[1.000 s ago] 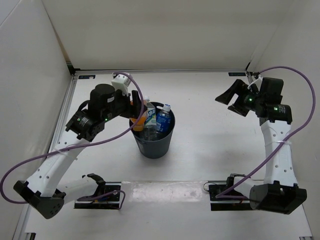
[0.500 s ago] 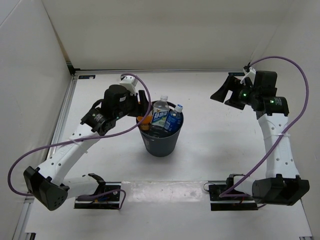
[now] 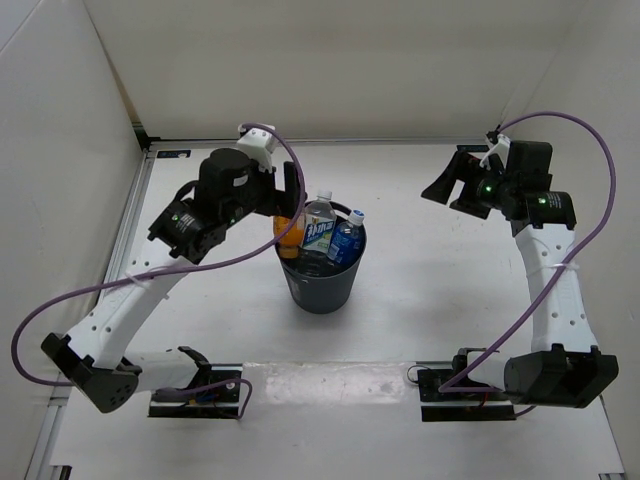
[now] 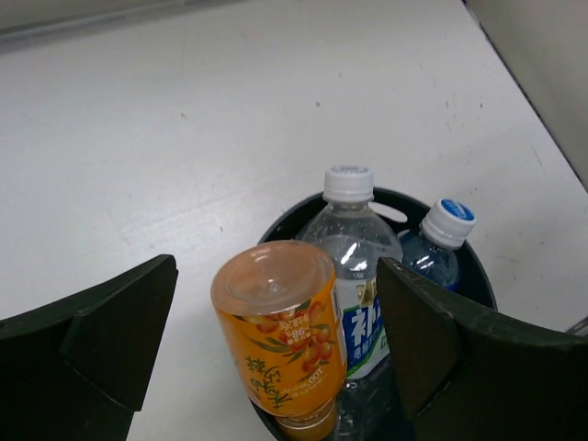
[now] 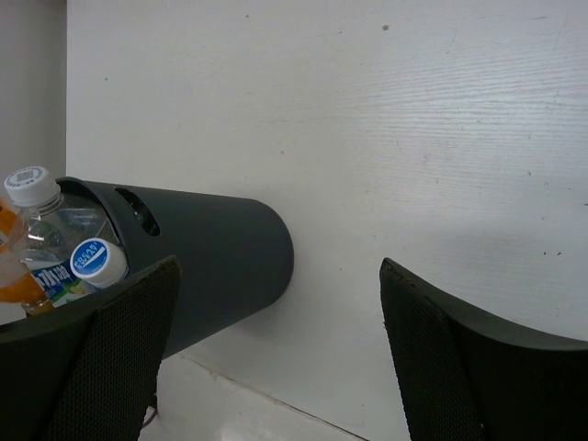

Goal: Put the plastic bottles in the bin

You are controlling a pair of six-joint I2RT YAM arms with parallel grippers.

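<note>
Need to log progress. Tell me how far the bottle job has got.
Done: orange bottle, white-blue-label bottle and blue-labelled bottle sit in the bin. In hand: nothing; left gripper hangs open around the orange one, right gripper open, off aside. Left: no bottle shows outside it; only pulling clear.

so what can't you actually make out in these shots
- Floor of the bin: top external and left wrist views, hidden by the orange bottle, the white-blue labelled bottle and the blue-capped bottle; anything beneath is unseen.
- Orange bottle's lower end: left wrist view, sunk among the others.
- Right wrist view: bottles cut by the left edge and a finger of the right tool.
</note>
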